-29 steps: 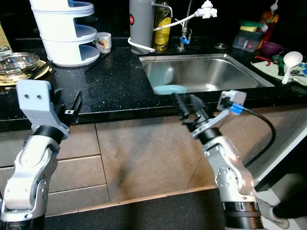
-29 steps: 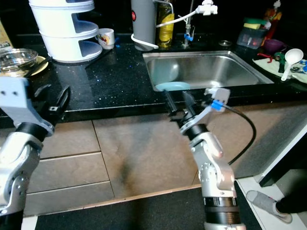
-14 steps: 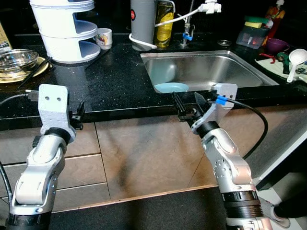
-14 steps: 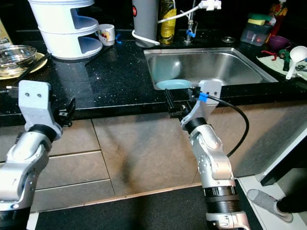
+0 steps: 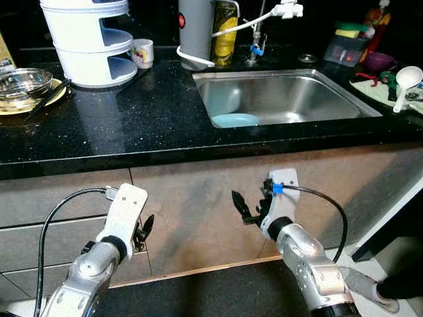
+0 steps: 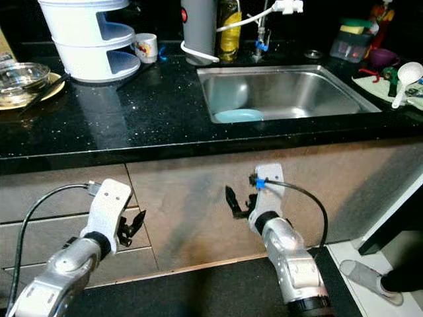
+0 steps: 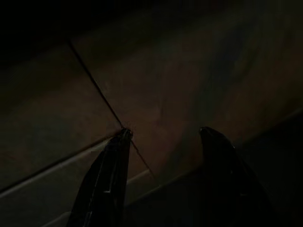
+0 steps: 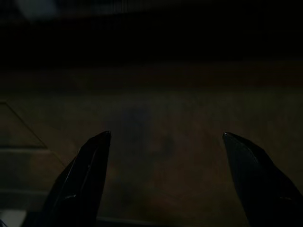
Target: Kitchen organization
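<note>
- Hanging low: left gripper [image 5: 144, 228] at lower left of frame, below the table [image 5: 132, 125] edge, in front of the brown cabinet front [image 5: 192, 211]; fingers apart, nothing held.
- Right gripper [image 5: 246, 206] at lower centre, also below the table edge, facing the cabinet front; fingers spread wide, empty.
- Left wrist view: dark, two black fingers [image 7: 106, 182] spaced apart over cabinet panel seams.
- Right wrist view: very dark, fingers [image 8: 83, 177] wide apart against the brown panel.
- Stainless sink [image 5: 344, 105] upper centre-right, set into the black table; light blue plate [image 5: 235, 120] lying in its near left corner.
- White tiered rack [image 5: 89, 43] upper left on the table; small printed mug [image 5: 141, 53] just beside it on the right.
- Glass bowl [image 5: 23, 82] far left edge, sitting on a yellowish plate [image 5: 39, 104].
- Grey cylindrical appliance [image 5: 194, 30] behind the sink's left corner, white cord looped at its base; yellow bottle [image 5: 225, 33] just right of it.
- Faucet [image 5: 254, 39] behind the sink, white attachment [image 5: 287, 10] at top.
- Clear container [image 5: 346, 49] with a sponge on top, upper right; purple bowl [image 5: 377, 61] next to it.
- White ladle [image 5: 404, 82] at far right edge, on a cloth with other small utensils, too small to tell.
- A person's shoe [image 5: 370, 297] on the floor at lower right corner.
</note>
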Tool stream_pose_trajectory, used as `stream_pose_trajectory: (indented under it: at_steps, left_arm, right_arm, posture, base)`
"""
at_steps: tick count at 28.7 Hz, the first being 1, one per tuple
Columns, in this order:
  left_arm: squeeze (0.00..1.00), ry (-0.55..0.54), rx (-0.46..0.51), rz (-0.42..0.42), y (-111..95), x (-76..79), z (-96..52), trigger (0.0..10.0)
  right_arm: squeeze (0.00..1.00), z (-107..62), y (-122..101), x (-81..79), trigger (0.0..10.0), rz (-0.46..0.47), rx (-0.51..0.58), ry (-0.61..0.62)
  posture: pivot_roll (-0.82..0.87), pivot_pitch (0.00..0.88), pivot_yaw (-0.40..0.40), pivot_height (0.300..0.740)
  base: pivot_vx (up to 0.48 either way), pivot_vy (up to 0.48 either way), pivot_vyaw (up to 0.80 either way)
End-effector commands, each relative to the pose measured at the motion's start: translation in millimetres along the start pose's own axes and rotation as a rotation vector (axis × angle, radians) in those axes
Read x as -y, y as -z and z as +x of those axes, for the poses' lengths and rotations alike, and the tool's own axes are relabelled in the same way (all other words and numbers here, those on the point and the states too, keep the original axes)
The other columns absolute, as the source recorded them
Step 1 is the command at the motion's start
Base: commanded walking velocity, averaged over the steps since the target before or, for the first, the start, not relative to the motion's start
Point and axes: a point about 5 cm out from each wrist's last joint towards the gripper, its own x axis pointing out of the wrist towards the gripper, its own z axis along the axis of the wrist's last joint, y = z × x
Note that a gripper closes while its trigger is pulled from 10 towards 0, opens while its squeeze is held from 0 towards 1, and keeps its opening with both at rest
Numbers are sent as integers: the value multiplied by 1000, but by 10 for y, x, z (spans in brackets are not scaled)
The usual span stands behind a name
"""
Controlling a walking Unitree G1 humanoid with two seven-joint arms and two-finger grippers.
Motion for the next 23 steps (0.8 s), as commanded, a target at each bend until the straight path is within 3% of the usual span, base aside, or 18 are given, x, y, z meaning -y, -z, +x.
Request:
stream_pose_trajectory:
  at_steps: [1,6,8,10,17,23]
  left_arm:
    - [0,-86,30,-16,-34,-116,17,10000]
    - [0,-185,77,-51,-146,-290,30,10000]
    - [0,-273,176,-188,-352,-472,19,10000]
    - [0,-300,249,-252,-497,-572,16,10000]
    - [0,-200,321,-113,-673,-537,19,10000]
    - [0,-208,321,-120,-667,-548,15,10000]
  right_arm:
    - [0,27,-124,-40,10000,27,61,-12]
    - [0,67,-313,-33,10000,49,154,-10]
    - [0,95,-514,-15,10000,77,239,-5]
    - [0,113,-589,-14,10000,80,271,-10]
    - [0,119,-579,-33,10000,66,274,-22]
    - [0,85,-540,-47,10000,63,273,-26]
  posture:
    - [50,186,-29,740]
    - [44,185,-28,740]
    - [44,185,-28,740]
    - [46,182,-33,740]
    - [53,176,-36,740]
    - [47,172,-29,740]
  base:
    - [0,0,0]
    - [0,0,0]
    - [0,0,0]
    - [0,0,0]
    - [0,0,0]
    - [0,0,0]
